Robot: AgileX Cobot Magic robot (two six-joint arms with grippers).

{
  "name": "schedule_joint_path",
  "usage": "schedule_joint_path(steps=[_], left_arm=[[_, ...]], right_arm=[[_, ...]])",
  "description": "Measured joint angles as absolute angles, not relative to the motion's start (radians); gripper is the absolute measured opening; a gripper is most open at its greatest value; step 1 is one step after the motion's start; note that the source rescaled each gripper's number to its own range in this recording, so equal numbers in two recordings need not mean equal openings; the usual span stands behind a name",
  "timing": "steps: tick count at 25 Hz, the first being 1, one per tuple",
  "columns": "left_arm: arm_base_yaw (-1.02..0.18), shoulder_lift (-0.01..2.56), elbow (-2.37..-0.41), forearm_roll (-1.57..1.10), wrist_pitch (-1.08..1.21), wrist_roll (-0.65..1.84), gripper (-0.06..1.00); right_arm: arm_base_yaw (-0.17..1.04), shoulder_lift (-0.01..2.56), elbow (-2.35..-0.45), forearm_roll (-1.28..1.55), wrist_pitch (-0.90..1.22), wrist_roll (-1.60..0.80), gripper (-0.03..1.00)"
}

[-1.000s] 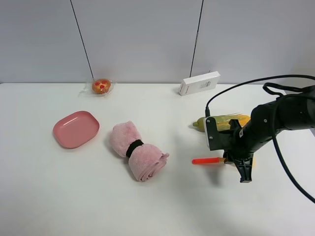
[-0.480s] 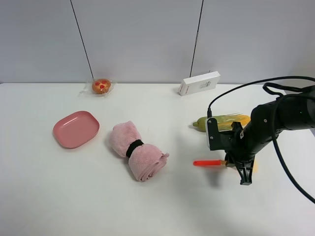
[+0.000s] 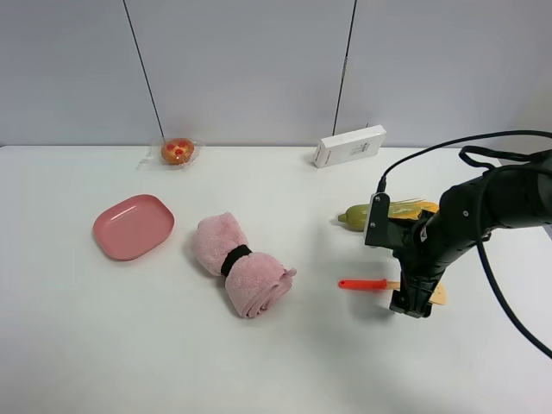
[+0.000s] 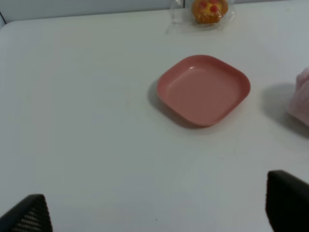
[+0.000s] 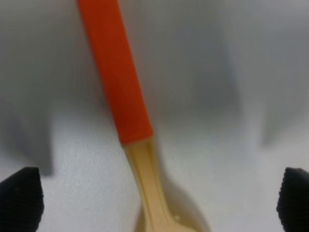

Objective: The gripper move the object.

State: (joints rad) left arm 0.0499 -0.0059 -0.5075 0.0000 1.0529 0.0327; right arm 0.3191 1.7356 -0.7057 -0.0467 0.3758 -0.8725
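A white table (image 3: 103, 345) seen from above, with a rolled pink towel (image 3: 241, 263) near its middle. To the right of the towel lies a small spatula (image 3: 362, 284), its red handle pointing back toward the towel. The black right gripper (image 3: 410, 302) hangs over the spot where the handle meets the pale blade and hides it. Only a corner of the blade shows past the gripper, on the side away from the towel.

The close right wrist view is blurred. The spatula (image 5: 113, 72) runs between two dark fingertips (image 5: 19, 203) that are spread wide and touch nothing, so the right gripper (image 5: 157, 203) is released. The blade is cut off at the frame edge.

A corn cob (image 3: 355, 216), right of the towel and farther back, is half hidden behind the arm.

The left gripper (image 4: 159, 212) does not show from above. Its own camera shows it released too, near a pink plate (image 4: 203, 89) that sits left of the towel.

Half a second ago the right gripper's tips reached farther from the towel and nearer the table's front edge. It has since drawn in over the spatula, which has barely moved.
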Motion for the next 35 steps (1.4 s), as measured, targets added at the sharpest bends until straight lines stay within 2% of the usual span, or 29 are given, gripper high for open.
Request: schedule_joint_path(steps=[7,12,21,23,29,35], left_arm=[[0.050,-0.006,-0.507,0.000,1.053,0.033,1.00],[0.050,-0.006,-0.507,0.000,1.053,0.033,1.00],[0.050,-0.006,-0.507,0.000,1.053,0.033,1.00],[0.050,-0.006,-0.507,0.000,1.053,0.033,1.00],[0.050,-0.006,-0.507,0.000,1.053,0.033,1.00],[0.050,-0.006,-0.507,0.000,1.053,0.033,1.00]], right_arm=[[0.319,1.733,-0.706,-0.025,0.378,-0.845,1.00],[0.319,1.642,-0.706,0.035,0.379,-0.730,1.00],[0.319,1.352,-0.705,0.191,0.365,-0.128,1.00],[0.319,1.278,-0.705,0.193,0.342,-0.056,1.00],[0.319,1.066,-0.705,0.193,0.310,-0.078,1.00],[0.319,0.942,-0.845,0.151,0.452,-0.165,0.95]])
